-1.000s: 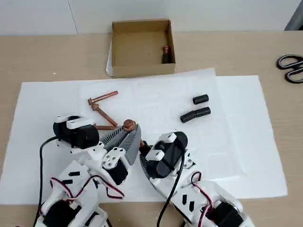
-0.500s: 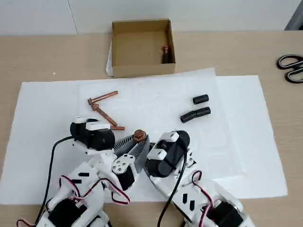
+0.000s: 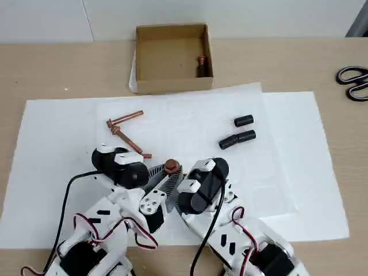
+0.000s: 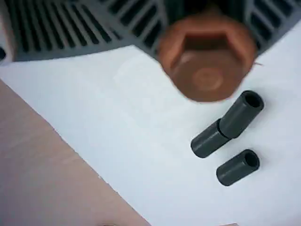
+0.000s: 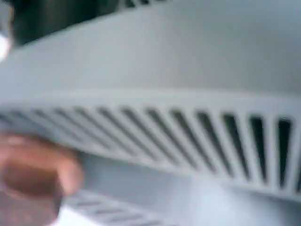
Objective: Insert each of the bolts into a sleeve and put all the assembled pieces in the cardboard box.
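Observation:
My left gripper (image 3: 167,174) is shut on a copper bolt (image 3: 171,167), head up, low over the white paper near its front edge. The left wrist view has the bolt's hexagonal head (image 4: 207,61) close up. My right arm (image 3: 201,184) sits right beside it, almost touching; its gripper is hidden under the wrist. The right wrist view has a ribbed grey finger (image 5: 188,141) and a copper blur (image 5: 33,174). Three black sleeves lie to the right: one alone (image 3: 244,121), two end to end (image 3: 237,139). The cardboard box (image 3: 167,80) holds one assembled piece (image 3: 201,65).
Three loose copper bolts (image 3: 125,119) (image 3: 125,139) (image 3: 144,155) lie on the paper (image 3: 190,115) left of centre, close to the left arm. Black scissors (image 3: 353,82) rest at the table's far right edge. The sleeves also lie in the left wrist view (image 4: 225,127) (image 4: 237,167).
My left arm has moved right and toward the front with the bolt still held, closing up against the right arm. The right arm has barely shifted.

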